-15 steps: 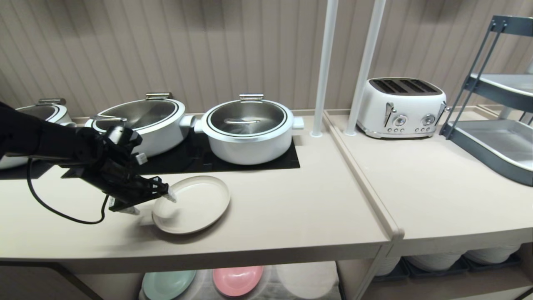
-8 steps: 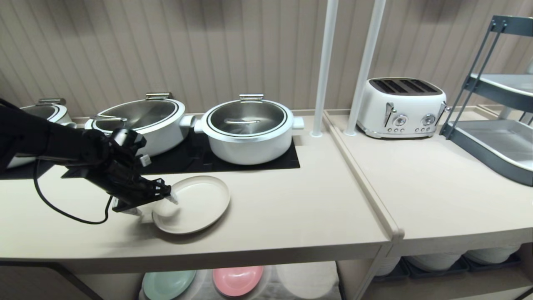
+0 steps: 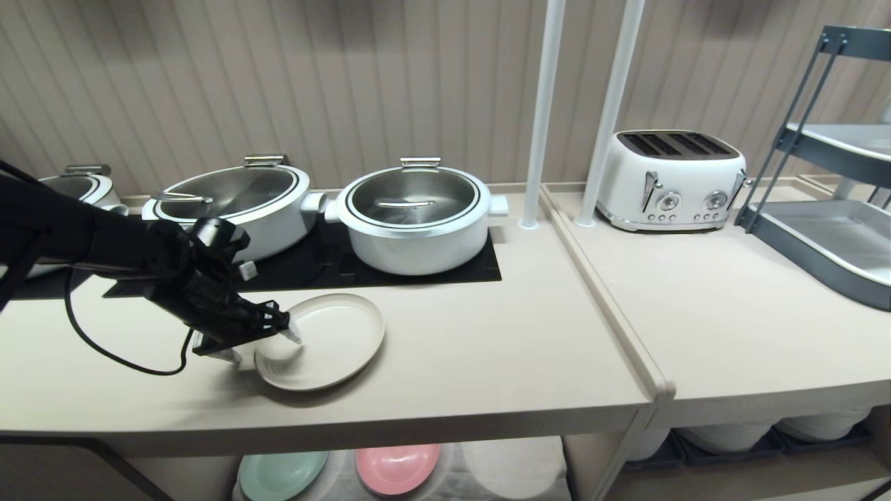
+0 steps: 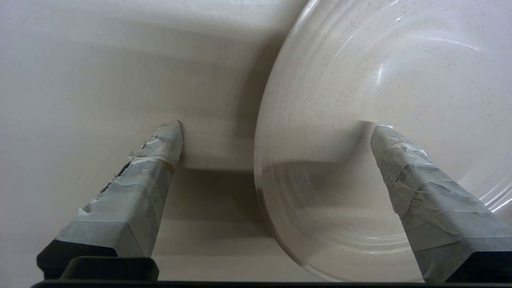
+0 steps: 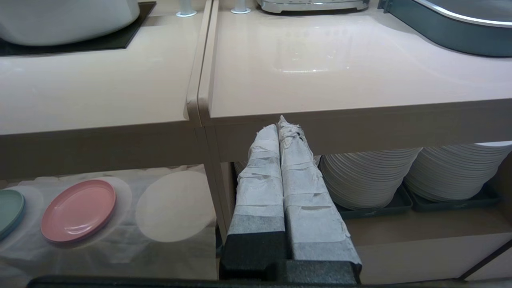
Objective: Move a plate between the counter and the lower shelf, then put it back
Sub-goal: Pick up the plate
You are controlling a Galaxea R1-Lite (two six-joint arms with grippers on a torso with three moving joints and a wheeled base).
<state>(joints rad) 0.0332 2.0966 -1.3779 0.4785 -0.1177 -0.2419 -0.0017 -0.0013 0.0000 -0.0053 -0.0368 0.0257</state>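
The cream plate (image 3: 327, 337) lies flat on the counter (image 3: 473, 355), in front of the black hob. My left gripper (image 3: 266, 346) is open and straddles the plate's left rim. In the left wrist view one taped finger (image 4: 160, 160) sits outside the rim over the counter and the other finger (image 4: 404, 168) is over the plate (image 4: 360, 80)'s inside; nothing is gripped. My right gripper (image 5: 279, 127) is shut and empty, parked below the counter's front edge. The lower shelf (image 5: 120, 256), draped with white cloth, shows under the counter.
Three white pots (image 3: 416, 216) stand on the hob behind the plate. Two white poles (image 3: 539, 118), a toaster (image 3: 672, 179) and a grey tray rack (image 3: 828, 229) are to the right. A mint plate (image 3: 282, 473) and a pink plate (image 3: 397, 466) lie on the shelf; white plate stacks (image 5: 368, 176) fill the neighbouring bay.
The left arm has crept slightly to the right, bringing its open fingers a little further across the plate's rim. The plate has not moved.
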